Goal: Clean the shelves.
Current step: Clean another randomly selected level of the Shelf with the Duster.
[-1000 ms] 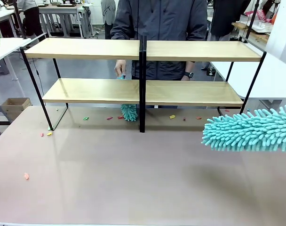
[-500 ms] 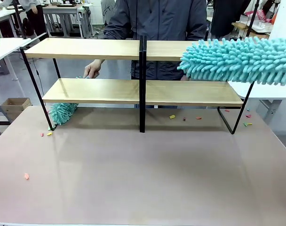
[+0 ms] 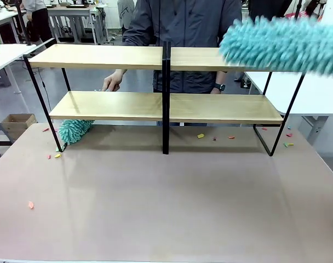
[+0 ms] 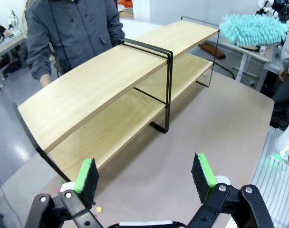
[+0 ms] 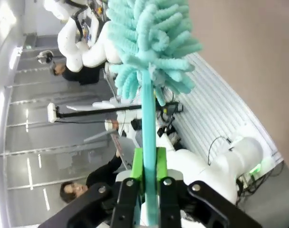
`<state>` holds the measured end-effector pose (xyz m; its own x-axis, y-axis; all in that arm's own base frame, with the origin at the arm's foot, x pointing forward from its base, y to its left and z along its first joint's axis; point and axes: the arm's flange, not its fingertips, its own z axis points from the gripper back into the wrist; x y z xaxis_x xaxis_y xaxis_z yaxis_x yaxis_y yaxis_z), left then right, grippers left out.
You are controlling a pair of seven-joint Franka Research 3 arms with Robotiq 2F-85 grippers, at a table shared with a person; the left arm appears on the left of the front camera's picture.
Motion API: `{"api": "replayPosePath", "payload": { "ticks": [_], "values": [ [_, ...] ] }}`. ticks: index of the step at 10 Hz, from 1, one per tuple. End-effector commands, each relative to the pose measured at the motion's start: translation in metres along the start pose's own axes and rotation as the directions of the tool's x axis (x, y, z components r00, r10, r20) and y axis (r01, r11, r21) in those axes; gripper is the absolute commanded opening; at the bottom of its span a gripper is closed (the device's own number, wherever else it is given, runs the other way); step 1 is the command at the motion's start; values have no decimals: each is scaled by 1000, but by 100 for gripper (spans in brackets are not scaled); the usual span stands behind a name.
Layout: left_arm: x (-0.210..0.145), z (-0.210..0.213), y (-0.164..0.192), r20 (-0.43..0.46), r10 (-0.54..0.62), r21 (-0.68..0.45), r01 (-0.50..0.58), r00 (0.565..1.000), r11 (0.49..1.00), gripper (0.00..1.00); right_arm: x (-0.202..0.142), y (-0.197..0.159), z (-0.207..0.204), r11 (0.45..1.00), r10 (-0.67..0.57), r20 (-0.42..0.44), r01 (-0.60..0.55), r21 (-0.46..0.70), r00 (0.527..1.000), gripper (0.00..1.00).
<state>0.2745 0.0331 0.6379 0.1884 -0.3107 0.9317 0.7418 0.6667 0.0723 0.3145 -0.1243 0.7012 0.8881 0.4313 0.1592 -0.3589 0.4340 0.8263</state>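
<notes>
The shelves (image 3: 101, 57) are seen across the upper half of the front view, set upright on the far part of the table (image 3: 166, 208). Two long light-wood boards are carried level, one above the other, on a thin black metal frame: an upper board (image 3: 73, 56) and a lower board (image 3: 112, 105). Both are divided at mid-frame by a black central upright (image 3: 165, 98). In the left wrist view the shelves (image 4: 101, 90) are shown running diagonally from lower left to upper right.
</notes>
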Motion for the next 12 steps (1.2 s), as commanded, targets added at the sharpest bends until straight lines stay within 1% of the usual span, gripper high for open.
{"api": "replayPosePath", "payload": {
  "ticks": [1,2,3,4,12],
  "values": [
    [-1,-1,1,4,-5,-9,5,1000,1000,100,-2,38,71,998,57,130,-54,-28,990,12],
    [-1,-1,1,4,-5,-9,5,1000,1000,100,-9,43,91,998,49,209,-37,-59,977,12],
    [-1,-1,1,4,-5,-9,5,1000,1000,100,-15,33,101,997,19,287,2,-72,958,12],
    [-1,-1,1,4,-5,-9,5,1000,1000,100,-20,35,59,997,60,151,-54,-46,987,12],
    [-1,-1,1,4,-5,-9,5,1000,1000,100,-20,35,59,997,60,151,-54,-46,987,12]
  ]
}}
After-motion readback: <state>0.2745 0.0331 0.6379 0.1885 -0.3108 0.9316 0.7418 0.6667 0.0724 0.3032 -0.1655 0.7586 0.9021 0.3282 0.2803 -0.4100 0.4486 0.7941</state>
